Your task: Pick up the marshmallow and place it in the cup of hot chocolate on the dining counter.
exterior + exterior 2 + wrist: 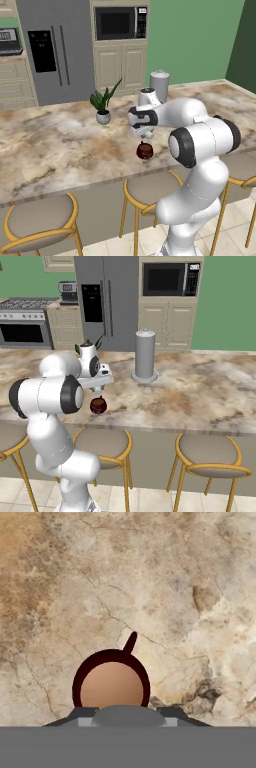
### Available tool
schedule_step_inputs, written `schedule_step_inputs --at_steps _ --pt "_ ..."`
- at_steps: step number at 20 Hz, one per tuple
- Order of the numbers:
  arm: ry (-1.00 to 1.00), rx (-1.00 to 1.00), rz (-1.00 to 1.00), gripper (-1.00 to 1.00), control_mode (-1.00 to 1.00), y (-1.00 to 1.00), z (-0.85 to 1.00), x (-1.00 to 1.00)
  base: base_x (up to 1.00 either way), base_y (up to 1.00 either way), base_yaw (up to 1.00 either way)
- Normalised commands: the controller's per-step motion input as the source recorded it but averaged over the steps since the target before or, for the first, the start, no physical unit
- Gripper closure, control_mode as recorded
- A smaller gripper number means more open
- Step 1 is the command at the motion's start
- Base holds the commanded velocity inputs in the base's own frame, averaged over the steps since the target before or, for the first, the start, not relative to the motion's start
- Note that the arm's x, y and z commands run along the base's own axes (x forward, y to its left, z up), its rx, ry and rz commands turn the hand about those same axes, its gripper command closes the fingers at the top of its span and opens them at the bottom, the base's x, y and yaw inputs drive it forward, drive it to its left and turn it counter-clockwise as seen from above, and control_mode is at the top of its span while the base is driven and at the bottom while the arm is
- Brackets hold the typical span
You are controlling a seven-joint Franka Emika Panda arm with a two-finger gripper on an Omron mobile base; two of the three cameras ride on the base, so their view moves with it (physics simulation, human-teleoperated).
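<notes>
Nearest us, our hand [144, 135] hangs just above the cup of hot chocolate [145, 150], which stands near the front edge of the dining counter [50, 145], above the yellow-framed stools [147, 189]. In the hand view the cup [111, 682] sits right at the bottom, almost under the fingertips, its dark red rim ringing a smooth brown fill that comes close to the top; a thin dark handle sticks out toward the far side. We cannot tell whether the fingers are apart or together, since the white wrist hides them from both base cameras and the hand view shows too little of them.

We cannot make out the marshmallow: no white lump shows on the brown liquid or on the stone around the cup. It may be between the fingers, but we cannot confirm that. We judge it to be very light, soft and squashy, so it wants a gentle pinch across its middle and a low release. The cup looks full, so a high drop could splash.

Farther back on the surface stand a small potted plant [103, 106] and a tall grey canister [145, 355], both well apart from the cup.
</notes>
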Motion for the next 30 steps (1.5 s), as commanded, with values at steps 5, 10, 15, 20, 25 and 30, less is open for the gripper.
schedule_step_inputs --at_steps 5,10,15,20,25,30 --pt "0.00 0.00 0.00 1.00 -1.00 0.09 -0.23 0.00 0.00 0.00 0.00" --pt "0.00 0.00 -0.01 1.00 -1.00 0.04 -0.18 -0.02 0.00 0.00 0.00" --pt "0.00 0.00 -0.02 1.00 -1.00 0.01 -0.14 0.00 0.00 0.00 0.00" --pt "0.00 0.00 -0.02 1.00 -1.00 0.00 -0.08 0.00 0.00 0.00 0.00" --pt "0.00 0.00 -0.02 1.00 -1.00 0.00 -0.08 0.00 0.00 0.00 0.00" --pt "0.00 0.00 -0.02 1.00 -1.00 0.00 -0.07 0.00 0.00 0.00 0.00"
